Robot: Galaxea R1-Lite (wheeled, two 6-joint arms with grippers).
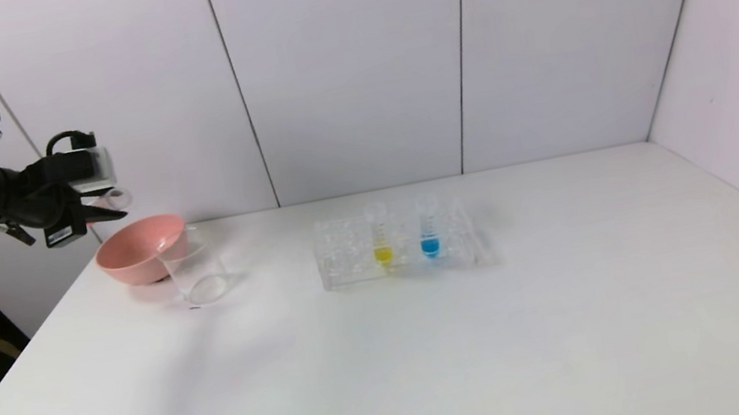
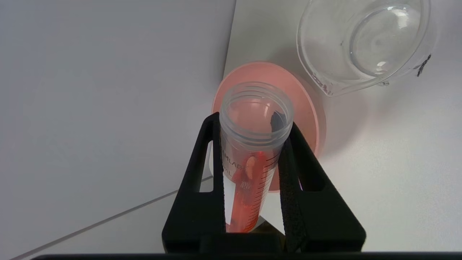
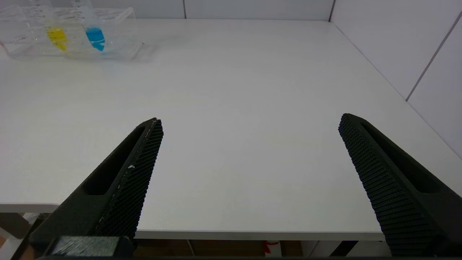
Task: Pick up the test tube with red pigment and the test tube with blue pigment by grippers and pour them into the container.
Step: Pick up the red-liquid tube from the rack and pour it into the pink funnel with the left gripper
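**Left gripper holds the red tube above the pink bowl**

Both black fingers (image 2: 202,169) of the left gripper (image 2: 252,151) press against the sides of the test tube with red pigment (image 2: 252,144), closed as far as its wall allows. The tube's open threaded mouth points away from the wrist, and red-orange liquid lies along its lower length between the fingers. In the head view this gripper (image 1: 100,209) hangs in the air above the far left corner of the bench, the tube (image 1: 113,200) lying nearly level with its mouth toward the right.

Below the tube's mouth sits the pink bowl (image 1: 137,250), close to the far left corner. The container (image 1: 196,272) stands just beside the bowl on its nearer, right-hand side; no coloured liquid shows in it.

Toward the middle of the far edge, the clear rack (image 1: 348,257) holds the test tube with blue pigment (image 1: 428,231) upright, with the yellow-liquid tube (image 1: 380,238) upright in the slot to its left.

At the near edge, the right gripper (image 3: 249,173) hovers with its fingers spread wide and nothing between them, well apart from the rack. The white bench (image 1: 516,349) stretches bare beneath it.
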